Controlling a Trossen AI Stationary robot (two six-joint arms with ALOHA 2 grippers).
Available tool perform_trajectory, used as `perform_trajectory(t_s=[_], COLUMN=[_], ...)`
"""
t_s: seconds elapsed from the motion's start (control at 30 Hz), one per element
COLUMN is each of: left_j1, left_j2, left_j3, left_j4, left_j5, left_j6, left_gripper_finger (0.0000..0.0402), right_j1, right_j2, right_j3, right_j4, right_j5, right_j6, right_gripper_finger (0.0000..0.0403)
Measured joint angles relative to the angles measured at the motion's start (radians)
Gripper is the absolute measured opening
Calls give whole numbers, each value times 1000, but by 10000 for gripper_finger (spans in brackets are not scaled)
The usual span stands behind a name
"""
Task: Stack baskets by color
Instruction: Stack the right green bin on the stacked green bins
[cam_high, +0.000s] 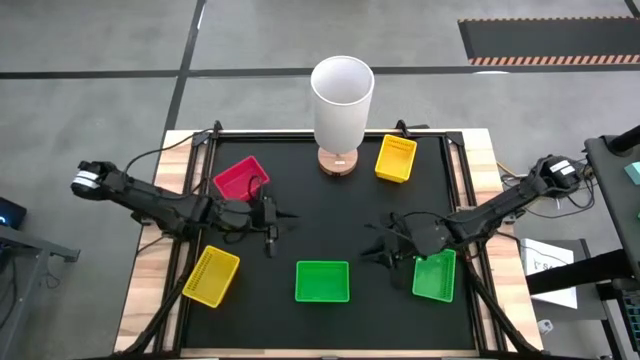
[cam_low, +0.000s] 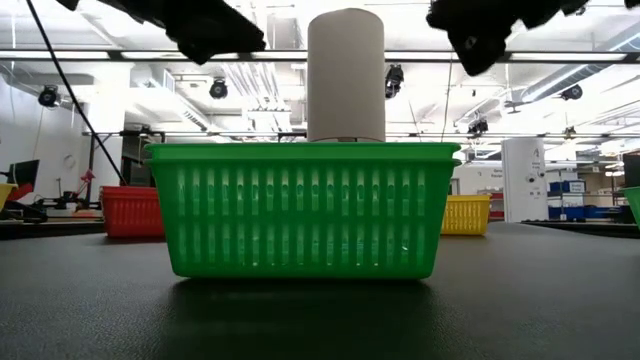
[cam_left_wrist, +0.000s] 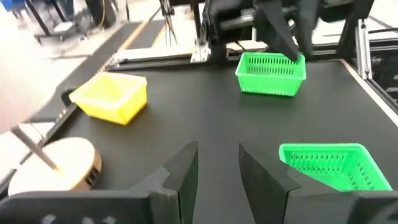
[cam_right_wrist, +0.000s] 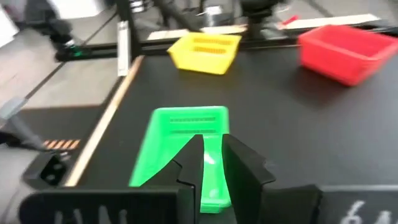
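Five baskets rest on their bottoms on the black mat. A red one is at the far left and a yellow one at the far right. Another yellow one is at the near left, a green one at the near middle and a second green one at the near right. My left gripper hovers right of the red basket; its fingers are open and hold nothing. My right gripper hovers between the two green baskets. Its fingers are a narrow gap apart, right of the middle green basket.
A tall white cylinder on a wooden base stands at the far middle of the mat. The mat's wooden border and a metal frame run round it. Bare mat lies in the middle, between the two grippers.
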Motion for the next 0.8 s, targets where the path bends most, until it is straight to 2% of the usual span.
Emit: perform_trajectory(t_s=[0.13, 0.5, 0.63, 0.8], left_j1=[2, 0, -1, -1], left_j2=[1, 3, 3, 3], left_j3=[1, 1, 1, 1], left_j4=[20, 18, 19, 19], left_j5=[-4, -4, -4, -4], left_j6=[42, 50, 50, 54], left_gripper_finger=[100, 100, 100, 100], right_j1=[32, 124, 136, 152], right_j2=[73, 306, 393, 472], right_j3=[119, 492, 631, 743], right_j4=[-110, -634, -895, -1227], right_j5=[-15, -20, -37, -165], right_j6=[40, 325, 585, 937], right_gripper_finger=[38, 45, 75, 128])
